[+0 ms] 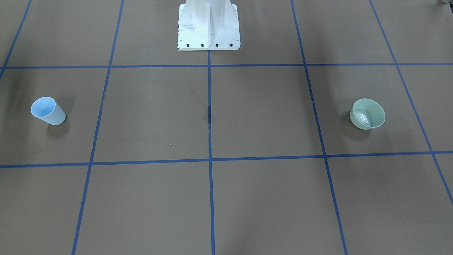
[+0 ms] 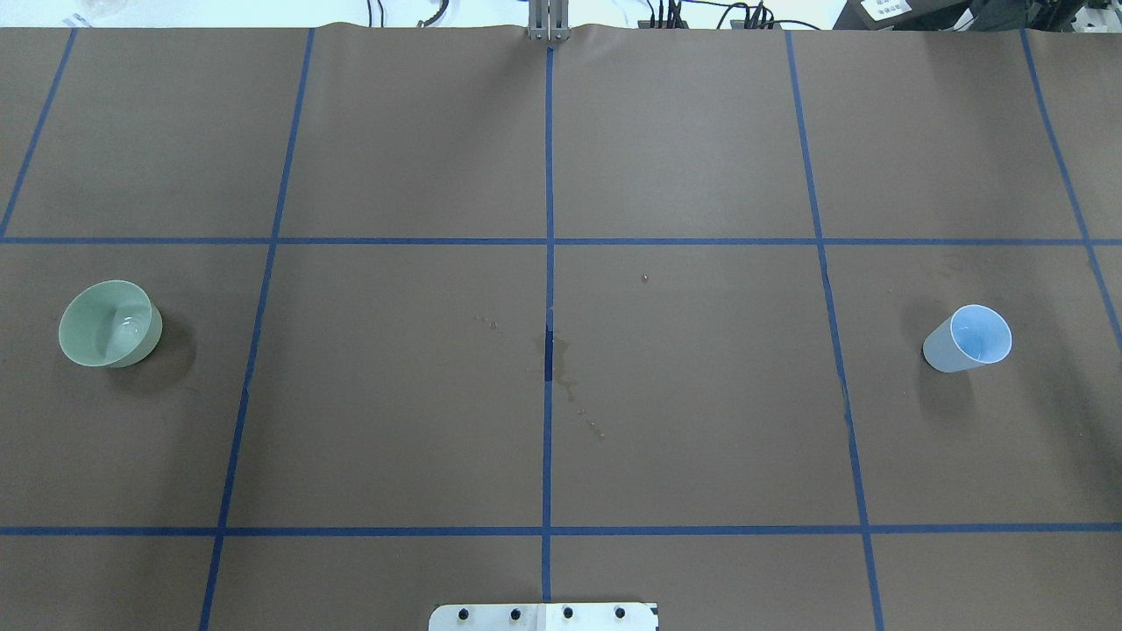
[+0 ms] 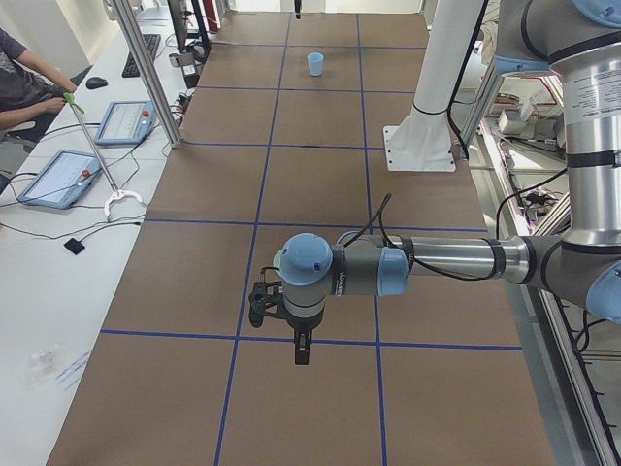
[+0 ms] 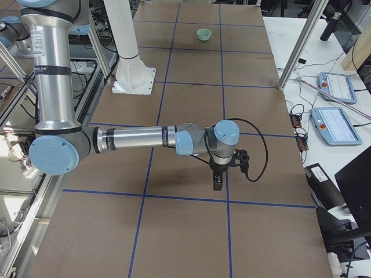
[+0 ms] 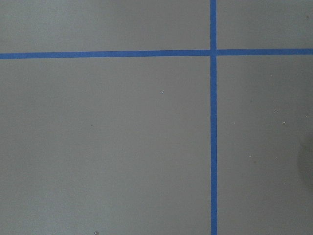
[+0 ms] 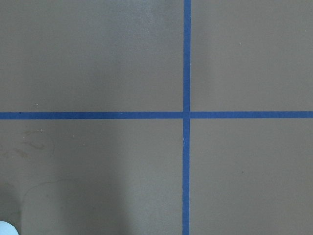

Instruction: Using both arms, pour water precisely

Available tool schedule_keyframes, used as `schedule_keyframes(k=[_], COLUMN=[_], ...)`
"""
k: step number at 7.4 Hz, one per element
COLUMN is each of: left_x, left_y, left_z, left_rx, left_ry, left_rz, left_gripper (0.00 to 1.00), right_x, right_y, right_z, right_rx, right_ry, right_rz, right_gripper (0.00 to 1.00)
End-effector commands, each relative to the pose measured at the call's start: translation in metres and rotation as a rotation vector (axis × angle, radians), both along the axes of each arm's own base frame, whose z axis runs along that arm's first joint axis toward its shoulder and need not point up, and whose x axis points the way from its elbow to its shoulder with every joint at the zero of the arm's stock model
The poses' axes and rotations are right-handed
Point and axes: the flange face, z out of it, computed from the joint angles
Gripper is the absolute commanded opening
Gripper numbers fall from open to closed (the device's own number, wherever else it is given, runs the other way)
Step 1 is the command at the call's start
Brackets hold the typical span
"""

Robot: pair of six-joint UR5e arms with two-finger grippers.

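Brown paper table [image 1: 247, 106], blue tape [image 1: 209, 141] grid.
Front view: green bowl [image 1: 367, 114] on robot's left side, light [image 1: 362, 118] glinting inside; blue cup [image 1: 48, 111] stands well apart on right side.
Overhead: same layout.
Left side view: left arm [image 3: 437, 260] high over table, left gripper [image 3: 302, 354] pointing down, spread or pressed together can't tell.
Right side view: right arm [image 4: 139, 139], right gripper [image 4: 218, 185] likewise, can't tell.
Wrist views: paper, tape cross.

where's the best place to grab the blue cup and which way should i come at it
Probably the side wall of the blue cup, about halfway up, coming in level from the robot's side. It stands upright, mouth up, so pinching across the round wall keeps it level and leaves the rim free for pouring. The wall widens towards the rim, which should resist slipping.
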Motion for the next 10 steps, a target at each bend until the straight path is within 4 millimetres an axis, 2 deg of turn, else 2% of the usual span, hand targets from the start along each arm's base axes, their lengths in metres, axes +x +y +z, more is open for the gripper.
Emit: schedule_keyframes(k=[1, 6, 10], left_x=[0.000, 0.001, 0.001], left_y=[0.003, 0.003, 0.000], left_z=[0.000, -0.005, -0.007], left_rx=[0.033, 0.052, 0.070], left_ry=[-0.001, -0.001, -0.002], left_rz=[0.003, 0.002, -0.001], left_gripper=[1.00, 1.00, 1.00], right_x=[0.000, -0.004, -0.007], right_y=[0.000, 0.001, 0.000], right_z=[0.003, -0.003, 0.002], right_rx=[0.001, 0.001, -0.010], right_ry=[-0.001, -0.055, -0.055], right_rz=[0.001, -0.007, -0.013], right_gripper=[1.00, 1.00, 1.00])
